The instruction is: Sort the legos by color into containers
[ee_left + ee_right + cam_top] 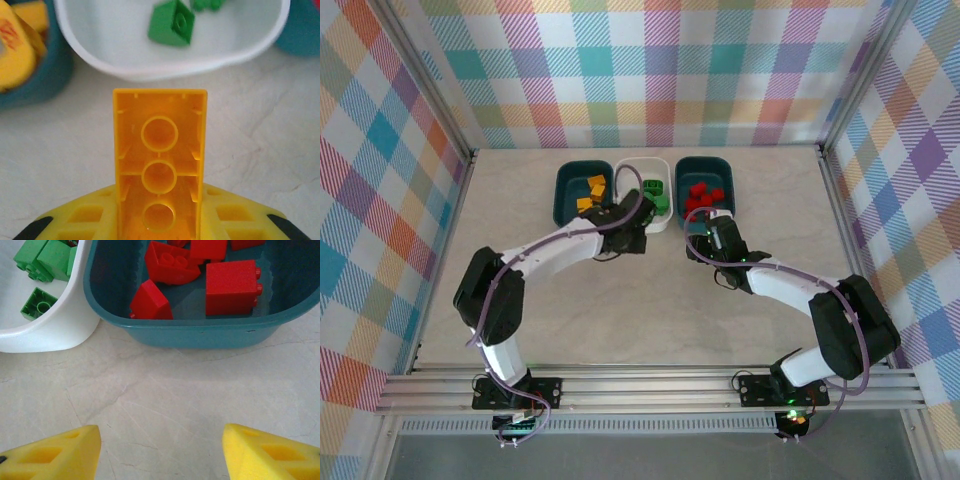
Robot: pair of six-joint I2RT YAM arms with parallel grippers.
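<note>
A yellow brick is being gripped by the left fingers for the teal tub ahead-left of them, while the right fingers are being held apart, empty.

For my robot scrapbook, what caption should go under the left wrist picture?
The left gripper holds a yellow-orange brick, hollow side showing, in front of the white tub of green bricks.

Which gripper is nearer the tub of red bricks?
Right. The right gripper sits open just in front of the tub of red bricks; the left gripper, gripping a yellow brick, faces the white tub beside it.
</note>
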